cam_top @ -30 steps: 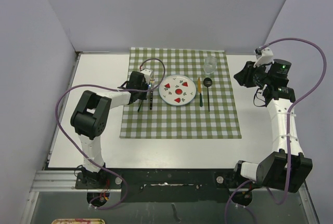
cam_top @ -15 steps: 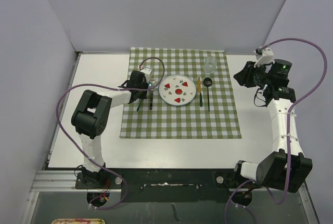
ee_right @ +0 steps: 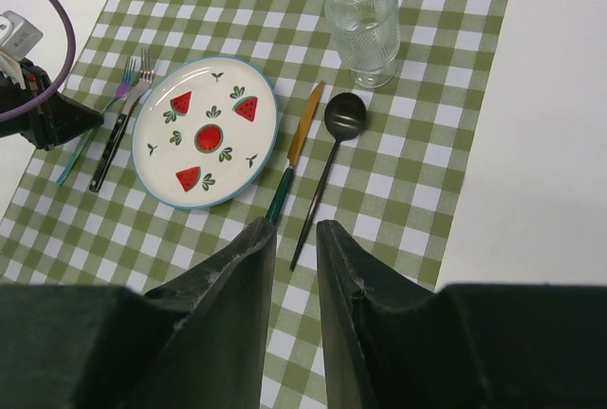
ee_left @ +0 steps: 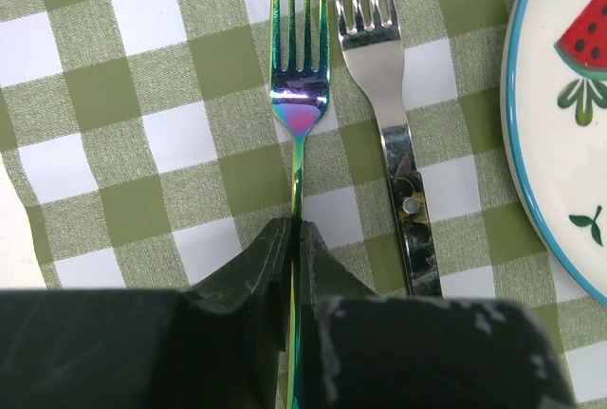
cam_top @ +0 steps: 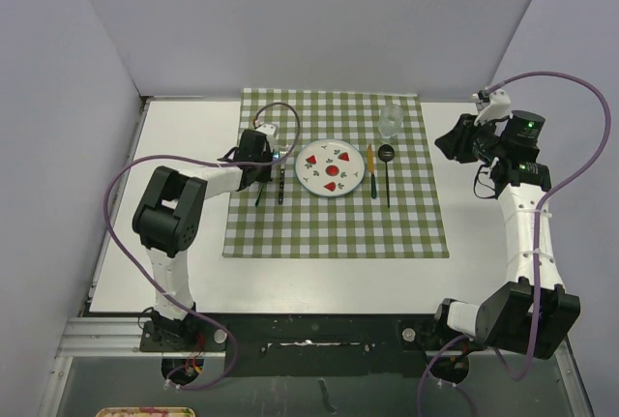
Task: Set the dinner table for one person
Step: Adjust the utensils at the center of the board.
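Your dinner table (cam_top: pixel 184 132) spans the whole workspace, white, with the checked cloth (cam_top: pixel 334 228) laid mid-far on it. Your right gripper (ee_right: pixel 296 231) hangs off to the right, jaws slightly parted, holding nothing. The plate (ee_right: pixel 205 132) sits centered on the cloth, the glass (ee_right: pixel 362 27) far-right of it, and the spoon (ee_right: pixel 342 117) and knife (ee_right: pixel 296 148) to its right (knife nearer the plate). To its left lies the silver fork (ee_left: pixel 384 67). Your left gripper (ee_left: pixel 293 231) is clenched on the rainbow fork (ee_left: pixel 300 105) handle.
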Controlling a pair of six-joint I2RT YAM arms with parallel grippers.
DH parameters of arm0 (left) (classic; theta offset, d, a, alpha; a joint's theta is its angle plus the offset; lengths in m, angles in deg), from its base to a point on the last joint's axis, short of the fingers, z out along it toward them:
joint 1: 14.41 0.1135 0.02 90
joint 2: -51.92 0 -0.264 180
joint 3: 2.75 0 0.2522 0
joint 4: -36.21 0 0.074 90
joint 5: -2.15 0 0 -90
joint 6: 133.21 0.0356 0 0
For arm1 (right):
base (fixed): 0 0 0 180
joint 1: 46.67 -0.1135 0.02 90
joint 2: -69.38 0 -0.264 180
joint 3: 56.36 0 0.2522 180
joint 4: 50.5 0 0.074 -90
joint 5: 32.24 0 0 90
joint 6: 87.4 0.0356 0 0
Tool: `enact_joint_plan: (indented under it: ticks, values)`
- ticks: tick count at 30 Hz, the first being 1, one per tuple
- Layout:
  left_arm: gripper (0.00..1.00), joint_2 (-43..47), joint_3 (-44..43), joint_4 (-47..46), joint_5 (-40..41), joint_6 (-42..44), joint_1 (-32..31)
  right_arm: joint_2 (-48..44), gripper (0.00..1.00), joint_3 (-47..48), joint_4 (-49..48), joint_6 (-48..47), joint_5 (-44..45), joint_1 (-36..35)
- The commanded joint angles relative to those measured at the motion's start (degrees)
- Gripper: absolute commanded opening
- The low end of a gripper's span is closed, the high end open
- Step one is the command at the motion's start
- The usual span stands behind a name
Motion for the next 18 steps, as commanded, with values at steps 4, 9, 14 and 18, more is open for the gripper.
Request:
enact_joint_plan:
  ticks: [4,9,14,18]
  values:
    - [0.04,-2.2,-4.3,-0.1,-0.2,-4.7,1.0,0.4,0.26,1.3,-2.4,0.6,-1.5,0.6]
    - [0.04,-2.2,-4.4,-0.4,-0.6,-7.4,1.1,0.7,0.26,1.3,-2.6,0.7,-1.7,0.7]
    - [0.04,-1.5,-4.0,-1.4,0.4,-10.3,1.1,0.9,0.26,1.6,-2.5,0.8,-1.9,0.7]
    - [0.03,-1.3,-3.8,-1.8,0.7,-13.4,1.2,1.1,0.26,1.7,-2.5,0.8,-2.1,0.7]
